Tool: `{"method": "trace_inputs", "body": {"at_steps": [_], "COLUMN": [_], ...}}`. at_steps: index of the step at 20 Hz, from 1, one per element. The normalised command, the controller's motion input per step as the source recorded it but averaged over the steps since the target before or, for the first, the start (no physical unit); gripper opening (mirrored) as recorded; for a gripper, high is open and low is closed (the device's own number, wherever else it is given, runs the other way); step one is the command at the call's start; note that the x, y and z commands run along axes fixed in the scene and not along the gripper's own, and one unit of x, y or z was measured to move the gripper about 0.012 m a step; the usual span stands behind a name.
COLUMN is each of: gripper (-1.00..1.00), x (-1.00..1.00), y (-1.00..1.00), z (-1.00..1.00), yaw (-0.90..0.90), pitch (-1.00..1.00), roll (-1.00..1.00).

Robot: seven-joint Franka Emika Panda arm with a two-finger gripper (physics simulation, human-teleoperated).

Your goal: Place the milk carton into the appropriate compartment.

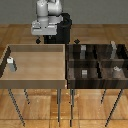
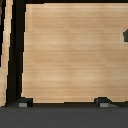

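white milk carton (image 1: 10,64) alone in tan tray (image 1: 35,80).

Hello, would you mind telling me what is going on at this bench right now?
A single robot arm is poised behind the light tan tray, holding nothing. The milk carton stands upright inside that tray, near the exterior view's left wall. The dark partitioned tray beside it already holds a few small items. The end effector's state is open and empty.
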Motion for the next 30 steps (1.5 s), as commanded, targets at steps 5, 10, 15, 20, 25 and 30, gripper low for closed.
{"method": "trace_inputs", "body": {"at_steps": [5,10,15,20,25,30], "gripper": [1.0,1.0,1.0,1.0,1.0,1.0], "x": [0.0,0.0,0.0,0.05,1.0,1.0], "y": [-1.0,-1.0,-1.0,-0.8,0.0,0.0], "z": [0.0,0.0,0.0,0.0,0.0,0.0], "yaw": [0.0,0.0,0.0,0.0,0.0,0.0], "pitch": [0.0,0.0,0.0,0.0,0.0,0.0], "roll": [0.0,0.0,0.0,0.0,0.0,0.0]}}
